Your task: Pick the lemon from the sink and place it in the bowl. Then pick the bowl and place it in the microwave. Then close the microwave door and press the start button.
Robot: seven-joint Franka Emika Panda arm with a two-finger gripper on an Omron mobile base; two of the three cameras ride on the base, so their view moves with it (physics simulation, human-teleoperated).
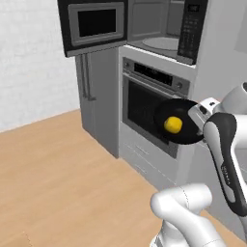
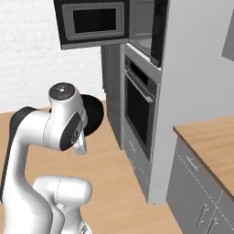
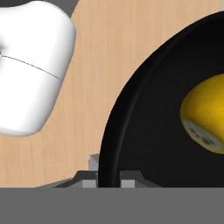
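The black bowl [image 1: 179,120] hangs in the air at the right middle of the left base view, in front of the oven [image 1: 149,103], with the lemon [image 1: 173,124] lying inside it. The claw [image 3: 108,178] is clamped on the bowl's rim: in the hand view the thin black edge runs down between the two finger tips at the bottom centre, and the lemon [image 3: 205,114] lies on the bowl's floor near its middle, at the right edge of the view. In the right base view the bowl [image 2: 93,114] shows as a dark disc behind the arm's upper joint, left of centre.

The bowl looks stiff and light, but held by one edge it would likely lever against the grip, and its smooth rim could slip. The lemon is loose and round, so it can roll; any further tilt risks spilling it. A rim pinch is the only hold a wide shallow bowl offers this claw.

The bowl has no long axis; its opening faces partly towards the left base camera, so it seems tilted rather than level. The lemon's blunt stem end points down-left in the hand view.

The microwave [image 1: 164,29] sits in the upper part of the frame, its door [image 1: 95,24] swung open to the left, turntable [image 1: 161,43] bare.
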